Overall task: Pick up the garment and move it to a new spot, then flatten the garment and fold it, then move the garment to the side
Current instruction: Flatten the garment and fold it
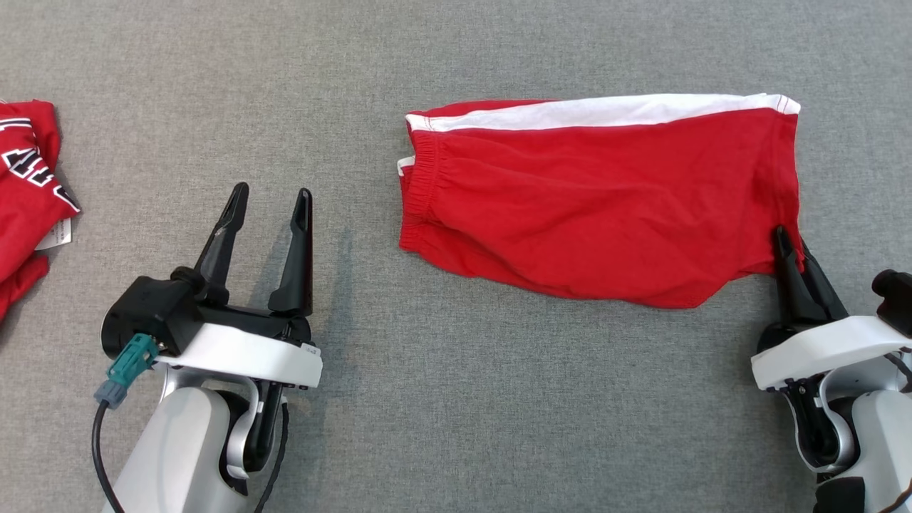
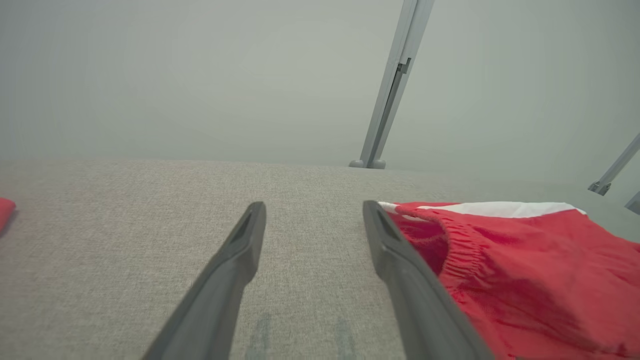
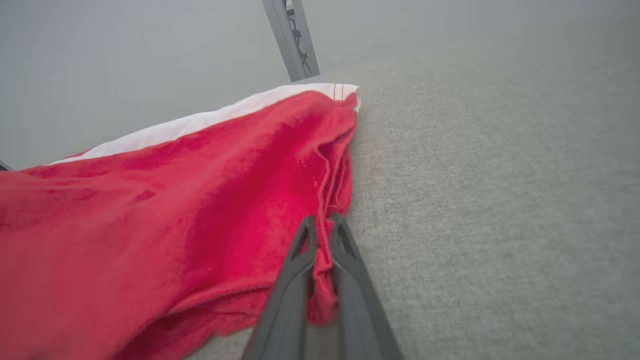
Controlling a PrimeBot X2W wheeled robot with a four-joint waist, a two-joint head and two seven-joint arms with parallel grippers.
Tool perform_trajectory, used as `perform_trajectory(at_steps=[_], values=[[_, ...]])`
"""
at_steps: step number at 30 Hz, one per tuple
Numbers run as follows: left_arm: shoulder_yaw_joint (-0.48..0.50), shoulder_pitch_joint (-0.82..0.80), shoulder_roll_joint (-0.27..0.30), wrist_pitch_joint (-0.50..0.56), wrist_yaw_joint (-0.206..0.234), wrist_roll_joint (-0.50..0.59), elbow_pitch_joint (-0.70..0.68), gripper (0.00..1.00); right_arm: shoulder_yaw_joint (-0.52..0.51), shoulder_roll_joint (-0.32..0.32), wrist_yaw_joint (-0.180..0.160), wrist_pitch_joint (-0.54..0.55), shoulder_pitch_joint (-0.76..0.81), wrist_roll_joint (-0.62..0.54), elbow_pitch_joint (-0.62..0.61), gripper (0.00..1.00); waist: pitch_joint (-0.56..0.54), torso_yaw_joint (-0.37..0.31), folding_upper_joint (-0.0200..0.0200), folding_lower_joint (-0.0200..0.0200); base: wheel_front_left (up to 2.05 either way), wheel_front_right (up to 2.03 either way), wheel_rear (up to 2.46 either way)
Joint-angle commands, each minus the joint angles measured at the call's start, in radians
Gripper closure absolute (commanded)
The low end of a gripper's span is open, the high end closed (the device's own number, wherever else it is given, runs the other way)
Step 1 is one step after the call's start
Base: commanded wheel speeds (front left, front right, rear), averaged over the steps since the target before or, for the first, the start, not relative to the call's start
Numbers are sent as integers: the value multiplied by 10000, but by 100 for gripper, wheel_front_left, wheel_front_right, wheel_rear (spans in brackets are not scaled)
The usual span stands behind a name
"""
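**Item record: red shorts, held at one hem corner**

Right claw: I logged it as closed. Its two dark fingers were pressed together on the near right corner of the garment, at the leg hem. In the right wrist view a fold of red cloth was squeezed between the fingers and bunched just under the tips.

Left claw: I logged it as spread wide, with nothing between its fingers. It was over bare counter, to the left of the garment and apart from it. Its fingers pointed toward the far edge.

Garment: a pair of red shorts, lying lengthwise across the counter, right of the middle in the head view.
- The elastic waistband faced left, toward the open claw.
- The leg hems faced right.
- A white band ran along the far edge from waistband to hem.
- The cloth was mostly flat with shallow wrinkles.
- The near edge was uneven and sagged in a curve toward the pinched corner.

Counter: covered in grey woven fabric.

Second red garment: crumpled at the far left edge of the head view, well apart from the shorts. It carried black and white lettering, and a small white tag showed at its near side.

Metal post: grey and slanted in the left wrist view, rising from beyond the far edge of the counter against a plain pale background.
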Motion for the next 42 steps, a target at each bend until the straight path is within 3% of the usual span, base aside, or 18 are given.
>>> perform_trajectory(at_steps=[1,12,22,35,40,41,42], values=[[6,16,74,38,73,-47,-61,0,-101,28,0,102,136,-73,-149,100,-24,-29,0,0,0,0,0],[-26,52,185,106,165,-69,-177,0,-48,267,1,492,-179,-541,-1277,100,-92,-62,0,0,0,0,0],[-106,2,147,114,204,-112,-149,0,2231,506,1,1211,-1967,-572,-2469,100,-264,52,0,0,0,0,0],[-389,-227,-279,-127,29,-200,279,0,6014,671,3,1201,-3148,895,-364,100,-231,978,0,0,0,0,0],[-401,-237,-366,-216,4,-179,431,0,6787,663,3,908,-3286,1252,451,100,-207,1025,0,0,0,0,0],[-400,-234,-374,-226,-6,-182,461,0,6874,665,3,864,-3304,1278,569,89,-207,1013,0,0,0,0,0],[-420,-236,-368,-236,-9,-158,489,0,6937,668,3,803,-3349,1312,663,51,-210,1005,0,0,0,0,0]])
